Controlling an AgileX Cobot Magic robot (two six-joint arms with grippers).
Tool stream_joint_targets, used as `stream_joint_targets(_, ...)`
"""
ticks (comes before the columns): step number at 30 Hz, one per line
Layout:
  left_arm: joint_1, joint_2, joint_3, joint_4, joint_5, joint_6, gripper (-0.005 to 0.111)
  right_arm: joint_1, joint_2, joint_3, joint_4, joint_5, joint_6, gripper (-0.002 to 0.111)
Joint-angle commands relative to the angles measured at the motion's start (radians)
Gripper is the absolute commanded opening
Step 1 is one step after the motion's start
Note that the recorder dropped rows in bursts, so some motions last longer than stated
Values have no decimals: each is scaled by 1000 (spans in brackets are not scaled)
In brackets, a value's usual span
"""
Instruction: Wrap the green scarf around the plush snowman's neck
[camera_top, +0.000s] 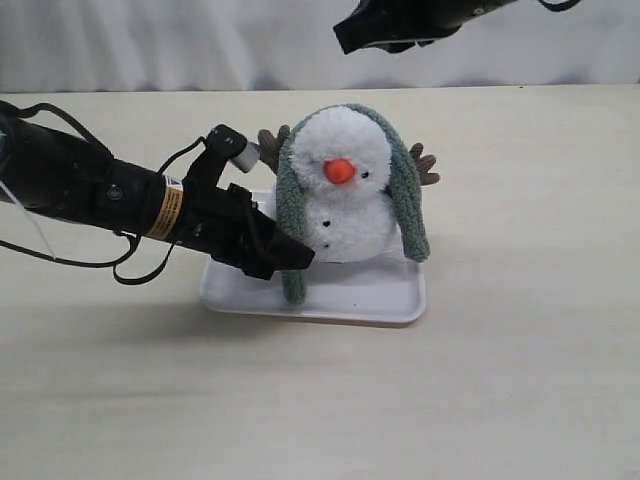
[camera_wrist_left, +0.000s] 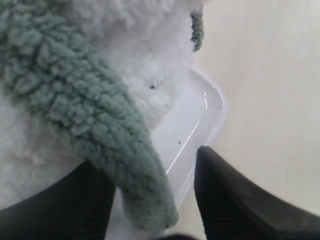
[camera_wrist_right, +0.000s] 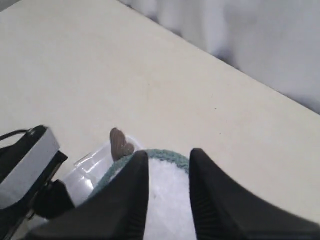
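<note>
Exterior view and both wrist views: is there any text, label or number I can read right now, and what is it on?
Yellow sticker band on the black left arm: dark print, too small and blurred to read.
Fluffy white plush snowman, fuzzy grey-green scarf, white plastic tray: no writing visible.
Both wrist views: no writing in sight.

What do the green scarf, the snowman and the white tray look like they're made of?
The green scarf looks like fuzzy fleece fabric, matte, with a nubby curled pile. The plush snowman is soft white fluffy pile, likely synthetic plush. The tray is probably plastic: white and glossy, with bright streaks of reflected light.
</note>
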Motion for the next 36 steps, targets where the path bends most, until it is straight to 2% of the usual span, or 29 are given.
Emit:
stream_joint_targets(1, 1, 0, -5, 17, 6, 48, 46, 0, 168, -132, -185, 12, 180, 18)
stream_joint_targets(5, 1, 0, -5, 61, 4, 91, 46, 0, 359, -337, -216, 189, 205, 18)
stream_joint_targets(8, 1, 0, -5, 63, 4, 112, 46, 0, 413, -398, -213, 271, 186, 18)
stream_joint_targets(13, 1, 0, -5, 54, 6, 127, 46, 0, 440, -409, -187, 399, 142, 18)
stream_joint_targets(21, 1, 0, -18, 5, 4, 280, 46, 8, 442, -409, -162, 577, 89, 17)
stream_joint_targets(26, 1, -25, -18, 40, -18, 316, 46, 48, 441, -409, -214, 538, 89, 13)
stream_joint_targets(31, 1, -66, -18, 102, -10, 207, 46, 67, 429, -410, -261, 448, 117, 12)
stream_joint_targets(36, 1, -58, -16, 113, -2, 196, 46, 67, 431, -406, -265, 439, 115, 12)
